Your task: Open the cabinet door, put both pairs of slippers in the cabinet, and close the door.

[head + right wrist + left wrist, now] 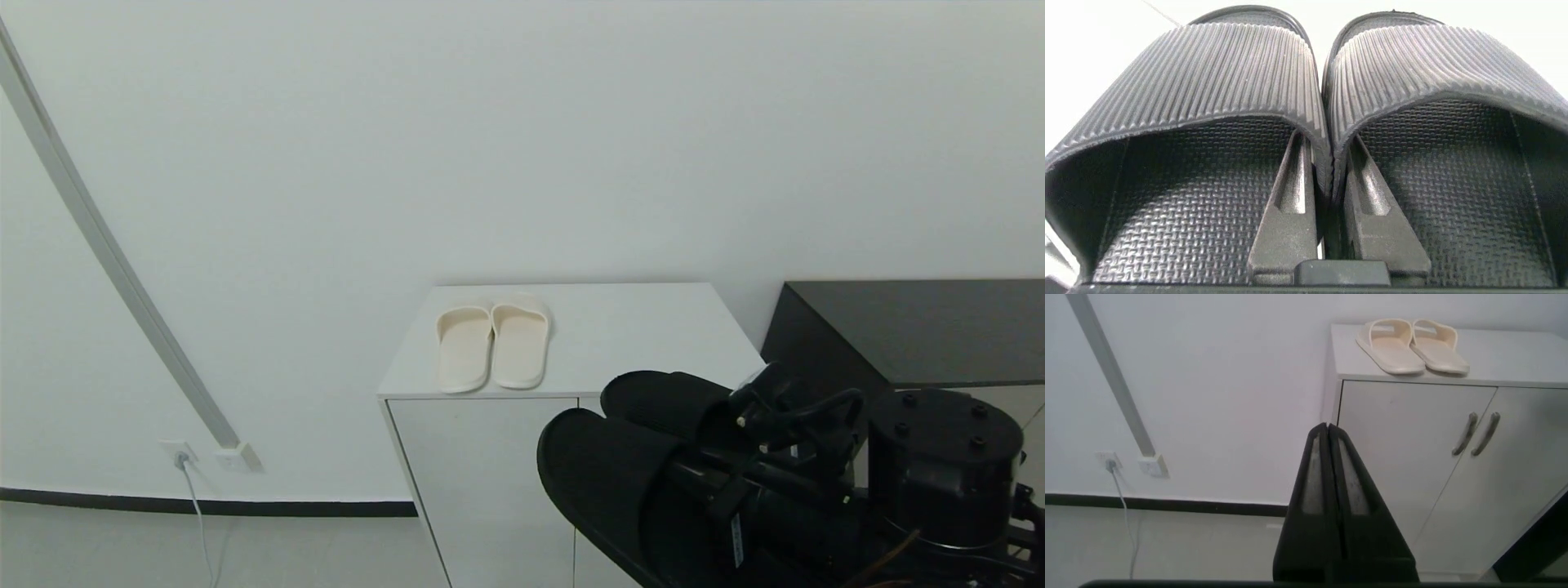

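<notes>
- Two pairs of slippers, four in all: one cream pair, one black pair.
- The cream slippers (492,327) lie side by side and touching on the cabinet top, toward its 9 o'clock side, soles down. They are smooth and moulded, with rounded ends and one broad strap each.
- The black slippers (608,474) sit at 5 o'clock in the head view, held off the floor in front of the cabinet with their rounded ends toward 10 o'clock. Their straps are finely ribbed and their footbeds carry a small raised diamond grain.
- The right gripper (1325,163) has one finger inside each black slipper. Its jaws pinch the two adjoining strap walls together between them.
- The left gripper (1328,429) holds nothing. Its jaws are pressed flat together, and its two dark, wedge-shaped fingers (1315,482) taper to a blunt tip.
- One white cabinet (482,474), box-shaped and matt, has two doors, both shut.
- Two slim metal bar handles (1476,433) stand near each other, one on each side of the centre seam.
- One dark worktop (914,327) stands at 3 o'clock of the cabinet, close beside it.
- Two white wall plates (208,453) sit at 8 o'clock of the cabinet. One white cable (196,506) hangs from a plate to the floor.
- One grey conduit strip (106,245) slants down the wall to the plates.
</notes>
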### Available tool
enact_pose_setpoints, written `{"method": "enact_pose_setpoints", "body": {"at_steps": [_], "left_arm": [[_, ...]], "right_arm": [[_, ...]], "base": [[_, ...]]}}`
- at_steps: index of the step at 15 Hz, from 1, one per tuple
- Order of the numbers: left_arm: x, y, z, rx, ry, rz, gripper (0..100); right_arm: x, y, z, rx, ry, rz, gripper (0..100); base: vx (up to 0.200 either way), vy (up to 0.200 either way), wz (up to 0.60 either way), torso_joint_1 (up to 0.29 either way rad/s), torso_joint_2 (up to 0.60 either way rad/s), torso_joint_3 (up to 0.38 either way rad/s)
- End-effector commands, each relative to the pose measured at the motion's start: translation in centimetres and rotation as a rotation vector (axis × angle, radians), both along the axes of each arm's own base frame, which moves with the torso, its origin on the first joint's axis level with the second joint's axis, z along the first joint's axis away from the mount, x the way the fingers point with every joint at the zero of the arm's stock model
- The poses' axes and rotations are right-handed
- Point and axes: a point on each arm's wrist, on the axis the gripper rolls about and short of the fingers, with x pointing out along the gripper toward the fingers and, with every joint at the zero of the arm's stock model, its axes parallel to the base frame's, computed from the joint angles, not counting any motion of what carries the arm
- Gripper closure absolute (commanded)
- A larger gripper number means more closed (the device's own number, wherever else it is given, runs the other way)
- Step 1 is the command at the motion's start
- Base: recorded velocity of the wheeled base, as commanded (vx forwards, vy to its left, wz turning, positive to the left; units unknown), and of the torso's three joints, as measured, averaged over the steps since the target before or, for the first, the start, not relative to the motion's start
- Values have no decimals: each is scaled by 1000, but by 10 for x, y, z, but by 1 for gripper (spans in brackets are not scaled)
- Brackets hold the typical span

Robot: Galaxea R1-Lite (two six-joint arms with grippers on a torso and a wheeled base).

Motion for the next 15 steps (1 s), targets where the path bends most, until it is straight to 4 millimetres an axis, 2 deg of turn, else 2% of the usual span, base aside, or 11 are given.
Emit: {"method": "enact_pose_setpoints", "body": {"at_steps": [1, 9, 13, 14, 15], "left_arm": [[0, 0, 0, 0, 0, 1, 100], [0, 0, 0, 1, 0, 1, 100], [0, 0, 0, 4, 0, 1, 100], [0, 0, 0, 4, 0, 0, 0], [0, 0, 0, 3, 0, 0, 0]], "right_arm": [[0, 0, -1, -2, 2, 2, 100], [1, 0, -3, -18, 1, -3, 100], [3, 2, -11, -40, 25, 3, 100], [3, 3, -12, -41, 27, 4, 100], [3, 3, -12, -42, 28, 4, 100]], "base": [[0, 0, 0, 0, 0, 0], [0, 0, 0, -5, 7, 7], [0, 0, 0, -141, 329, 174], [0, 0, 0, -154, 369, 203], [0, 0, 0, -173, 378, 207]]}}
